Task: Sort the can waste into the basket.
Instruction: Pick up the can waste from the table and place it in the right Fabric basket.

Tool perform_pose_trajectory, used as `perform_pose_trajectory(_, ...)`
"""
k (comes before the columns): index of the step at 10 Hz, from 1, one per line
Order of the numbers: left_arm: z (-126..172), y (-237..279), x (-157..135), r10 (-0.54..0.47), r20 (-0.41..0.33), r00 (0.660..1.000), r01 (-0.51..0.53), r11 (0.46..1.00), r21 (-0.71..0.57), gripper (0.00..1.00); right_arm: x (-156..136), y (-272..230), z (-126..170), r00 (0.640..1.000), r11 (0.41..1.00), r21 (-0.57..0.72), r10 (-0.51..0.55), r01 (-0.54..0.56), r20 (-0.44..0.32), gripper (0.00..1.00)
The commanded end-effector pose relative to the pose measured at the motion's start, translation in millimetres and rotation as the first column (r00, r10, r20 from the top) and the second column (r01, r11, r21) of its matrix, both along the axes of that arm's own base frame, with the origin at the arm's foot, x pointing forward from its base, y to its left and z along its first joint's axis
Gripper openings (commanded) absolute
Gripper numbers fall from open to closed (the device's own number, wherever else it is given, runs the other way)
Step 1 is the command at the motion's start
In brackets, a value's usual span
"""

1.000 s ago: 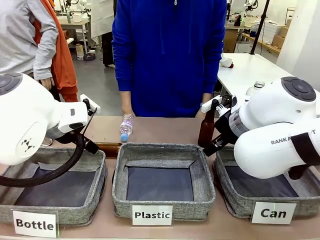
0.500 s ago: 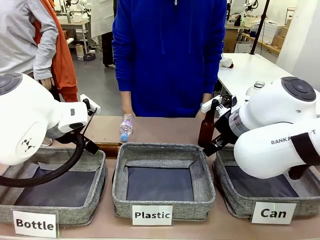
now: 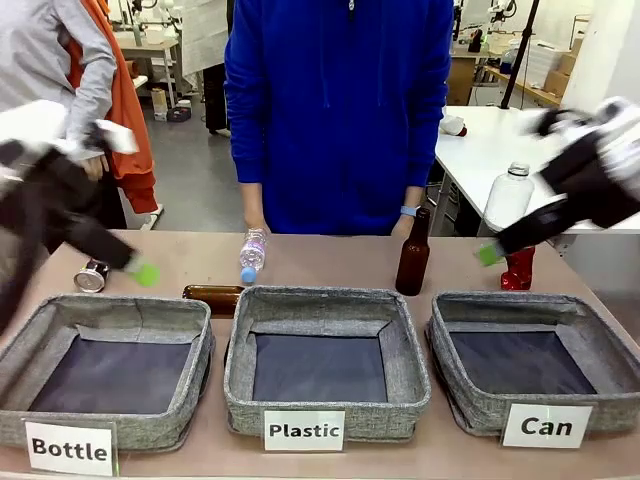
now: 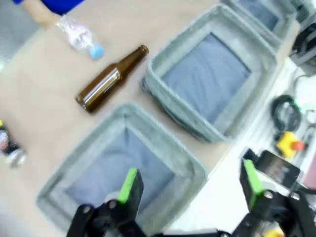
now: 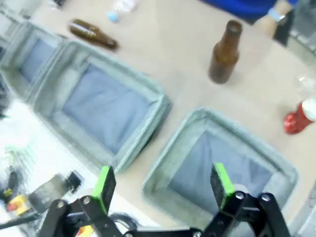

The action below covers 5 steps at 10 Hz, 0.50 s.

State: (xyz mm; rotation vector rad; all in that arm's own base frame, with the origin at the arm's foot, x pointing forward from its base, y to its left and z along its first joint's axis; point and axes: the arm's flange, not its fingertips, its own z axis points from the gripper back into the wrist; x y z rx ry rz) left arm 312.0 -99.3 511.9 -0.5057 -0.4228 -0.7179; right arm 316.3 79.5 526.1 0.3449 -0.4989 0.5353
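A red can stands on the table behind the grey basket labelled "Can". A black can lies at the far left, behind the "Bottle" basket. My right gripper, blurred by motion, hangs open above the Can basket's back rim, just left of the red can. My left gripper, also blurred, is open just right of the black can. The right wrist view shows the open right gripper over the Can basket, with the red can beyond. The open left gripper shows in the left wrist view, with the black can off to one side.
The "Bottle" basket and "Plastic" basket sit left of the Can basket. One brown bottle stands upright; another lies behind the baskets. A clear plastic bottle lies mid-table, another stands far right. A person in blue stands opposite.
Both arms have swung fast upward and apart, blurred now. The cans and the far bottles, hidden behind the arms before, have come into sight.
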Motion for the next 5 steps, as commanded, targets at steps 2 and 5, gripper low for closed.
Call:
perform_pose_trajectory(2, -10.4, 158.4, 11.5, 0.059, -0.210, 0.976, -0.130, 0.930, -0.344, 1.00, -18.5, -157.9, -10.4, 0.984, 0.893, 0.444, 0.011, 0.070, -0.178, 1.00)
perform_pose_trajectory(5, -85.0, 291.1, 45.2, 0.262, -0.491, 0.831, -0.550, 0.520, -0.654, 1.00, -20.6, -274.5, -88.5, 0.926, 0.458, 0.807, -0.131, 0.372, -0.353, 1.00)
